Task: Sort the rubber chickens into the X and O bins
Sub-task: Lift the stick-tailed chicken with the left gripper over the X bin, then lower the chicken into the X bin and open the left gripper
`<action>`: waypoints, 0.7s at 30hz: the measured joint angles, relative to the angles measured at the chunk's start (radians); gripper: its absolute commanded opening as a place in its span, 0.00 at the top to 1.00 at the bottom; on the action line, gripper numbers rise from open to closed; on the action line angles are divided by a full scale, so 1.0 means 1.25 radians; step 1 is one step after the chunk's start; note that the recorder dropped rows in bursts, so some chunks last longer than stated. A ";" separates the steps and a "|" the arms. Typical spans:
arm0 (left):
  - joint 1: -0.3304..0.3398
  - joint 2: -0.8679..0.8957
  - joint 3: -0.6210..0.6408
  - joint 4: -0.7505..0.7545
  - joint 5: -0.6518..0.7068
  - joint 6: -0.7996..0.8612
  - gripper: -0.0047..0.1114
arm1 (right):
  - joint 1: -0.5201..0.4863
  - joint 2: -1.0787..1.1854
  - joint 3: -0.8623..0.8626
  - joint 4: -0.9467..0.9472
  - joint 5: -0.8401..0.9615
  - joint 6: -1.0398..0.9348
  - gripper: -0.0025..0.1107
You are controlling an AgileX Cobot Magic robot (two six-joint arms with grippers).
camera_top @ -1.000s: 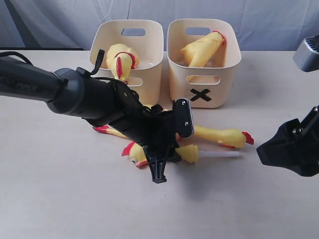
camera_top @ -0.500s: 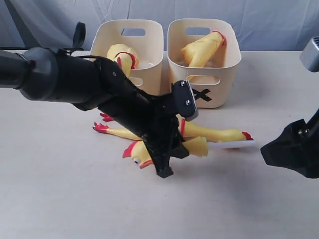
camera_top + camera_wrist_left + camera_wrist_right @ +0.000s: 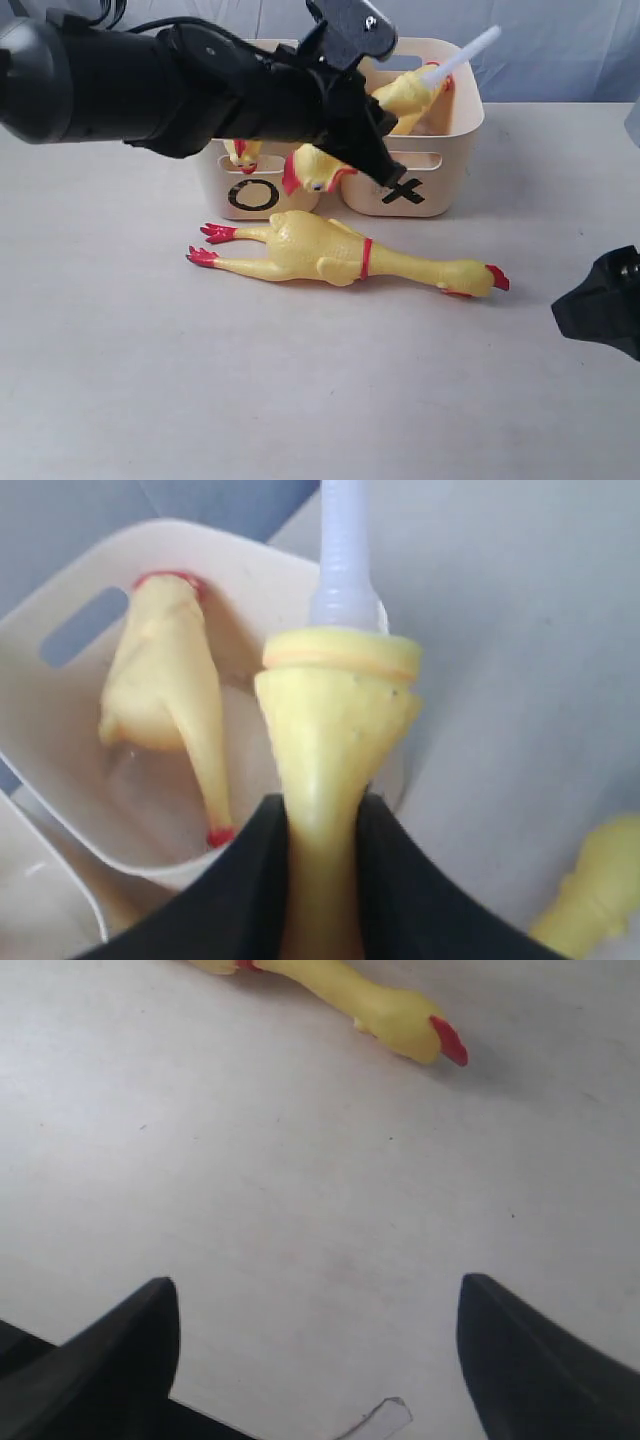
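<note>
My left gripper point(image 3: 362, 140) is shut on a small yellow rubber chicken point(image 3: 318, 168) and holds it in the air in front of the X bin point(image 3: 455, 150). The chicken's red-combed head hangs down and a white tube point(image 3: 463, 55) sticks out of its other end. In the left wrist view the black fingers point(image 3: 250, 870) pinch its body point(image 3: 335, 720) above the X bin point(image 3: 60, 610), where another chicken point(image 3: 165, 680) lies. The O bin point(image 3: 215, 185) holds one chicken point(image 3: 243, 152), mostly hidden by the arm. A large chicken point(image 3: 340, 255) lies on the table. My right gripper point(image 3: 318, 1330) is open and empty.
The two bins stand side by side at the back of the pale table point(image 3: 150, 380). My right arm point(image 3: 605, 300) sits low at the right edge, just right of the lying chicken's head point(image 3: 405, 1025). A grey curtain point(image 3: 560, 40) hangs behind.
The left gripper has lifted the small chicken off the table and carried it up and back to the bins. The O mark now shows. The right arm has drifted slightly right.
</note>
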 measured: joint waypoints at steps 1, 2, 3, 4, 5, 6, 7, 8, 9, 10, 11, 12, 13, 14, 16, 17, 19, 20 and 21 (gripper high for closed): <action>0.000 0.007 -0.020 -0.016 -0.007 0.000 0.96 | 0.000 0.000 0.000 -0.004 0.002 0.001 0.34; 0.000 0.013 -0.036 -0.030 -0.015 0.000 0.96 | 0.000 0.000 0.000 -0.004 0.002 0.002 0.34; 0.000 0.020 -0.056 -0.041 -0.026 0.000 0.96 | 0.000 0.000 0.000 -0.004 0.003 0.002 0.34; 0.000 0.028 -0.075 -0.050 -0.038 0.000 0.96 | 0.000 0.000 0.000 -0.004 0.003 0.002 0.34; 0.000 0.037 -0.091 -0.054 -0.046 0.000 0.96 | 0.000 0.000 0.000 -0.005 0.003 0.002 0.34; 0.000 0.046 -0.115 -0.061 -0.057 0.000 0.96 | 0.000 0.000 0.000 -0.005 0.003 0.002 0.34; 0.000 0.056 -0.132 -0.063 -0.062 0.000 0.96 | 0.000 0.000 0.000 -0.005 0.003 0.002 0.34; 0.000 0.065 -0.152 -0.065 -0.064 0.000 0.96 | 0.000 0.000 0.000 -0.007 0.003 0.002 0.34; 0.000 0.079 -0.173 -0.065 -0.066 0.000 0.96 | 0.000 0.000 0.000 -0.007 0.003 0.002 0.34; 0.000 0.089 -0.192 -0.066 -0.071 0.000 0.96 | 0.000 0.000 0.000 -0.007 0.003 0.002 0.34; 0.000 0.100 -0.206 -0.068 -0.071 0.000 0.96 | 0.000 0.000 0.000 -0.007 0.003 0.002 0.34; 0.000 0.116 -0.227 -0.070 -0.071 0.000 0.96 | 0.000 0.000 0.000 -0.007 0.003 0.002 0.34; 0.000 0.127 -0.240 -0.071 -0.071 0.000 0.96 | 0.000 0.000 0.000 -0.007 0.003 0.002 0.34; 0.000 0.140 -0.254 -0.071 -0.071 0.000 0.96 | 0.000 0.000 0.000 -0.007 0.003 0.002 0.34; 0.000 0.165 -0.288 -0.071 -0.071 0.000 0.96 | 0.000 0.000 0.000 -0.007 0.003 0.002 0.34; 0.000 0.175 -0.305 -0.071 -0.071 0.000 0.96 | 0.000 0.000 0.000 -0.007 0.003 0.002 0.34; 0.000 0.201 -0.340 -0.071 -0.080 0.000 0.96 | 0.000 0.000 0.000 -0.007 0.003 0.002 0.34; 0.000 0.214 -0.359 -0.071 -0.086 0.000 0.96 | 0.000 0.000 0.000 -0.007 0.003 0.002 0.34; 0.000 0.227 -0.378 -0.071 -0.095 0.000 0.96 | 0.000 0.000 0.000 -0.007 0.003 0.002 0.34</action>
